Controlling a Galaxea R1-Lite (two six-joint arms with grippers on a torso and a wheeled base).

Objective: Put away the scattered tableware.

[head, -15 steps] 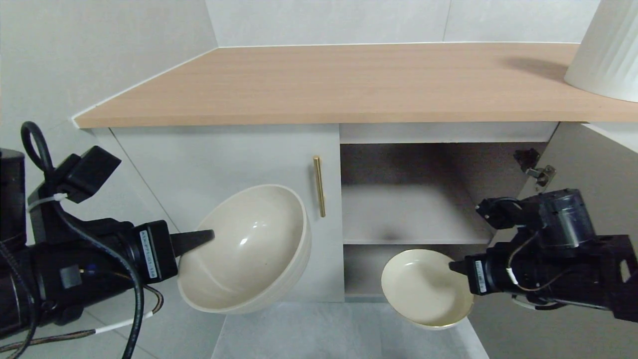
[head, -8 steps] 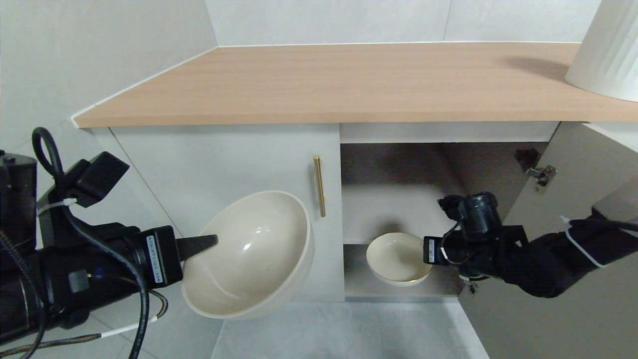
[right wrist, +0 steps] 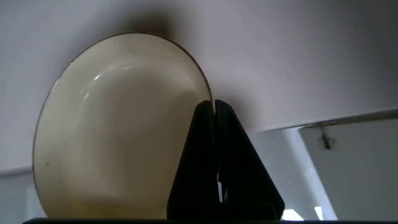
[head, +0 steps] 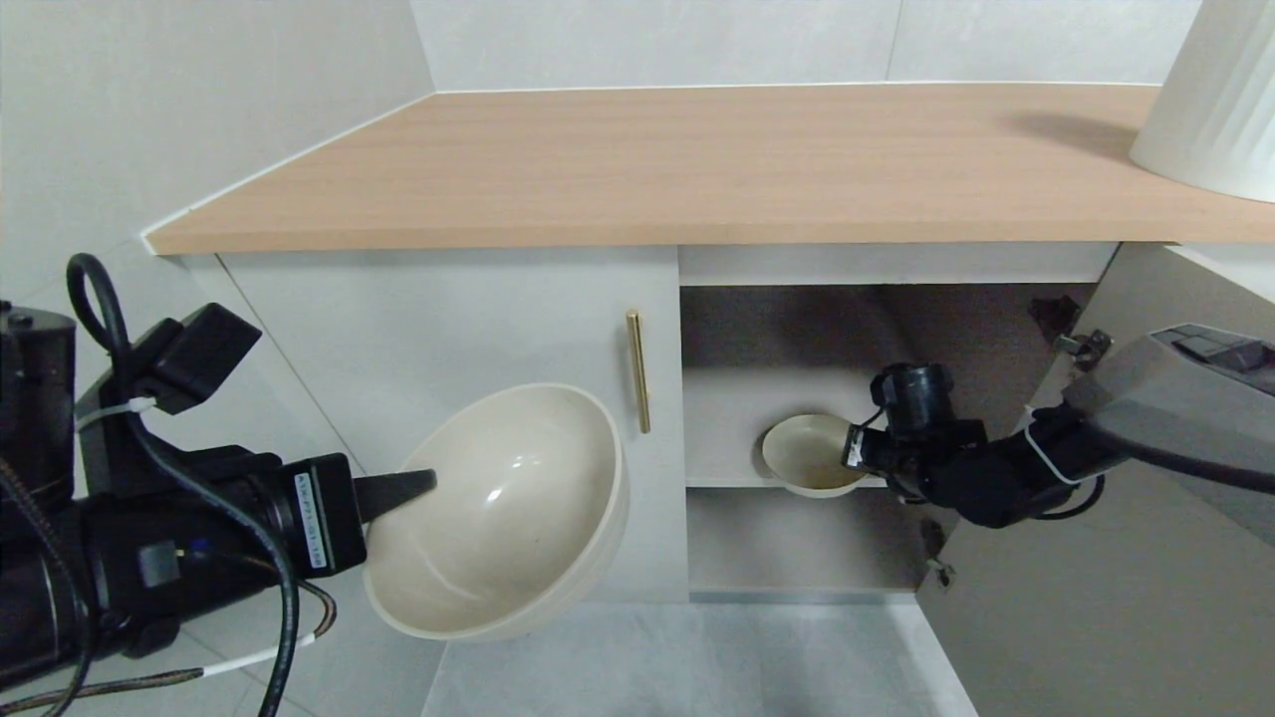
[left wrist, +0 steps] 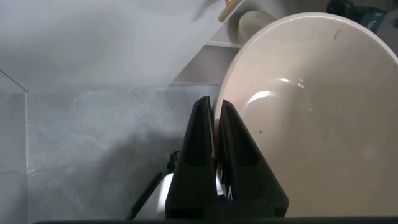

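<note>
The fingers (left wrist: 200, 134) of the left gripper (head: 423, 482) were pinched tight on the rim of the large cream bowl (head: 498, 518), holding it tilted in the air in front of the closed cabinet door (head: 448, 329), just beside the brass handle (head: 637, 370). The right gripper (head: 855, 450) was likewise clamped on the rim of the small bowl (head: 807, 450), inside the open compartment at the front edge of the middle shelf (head: 727, 423); whether that bowl rested on the shelf could not be told.
</note>
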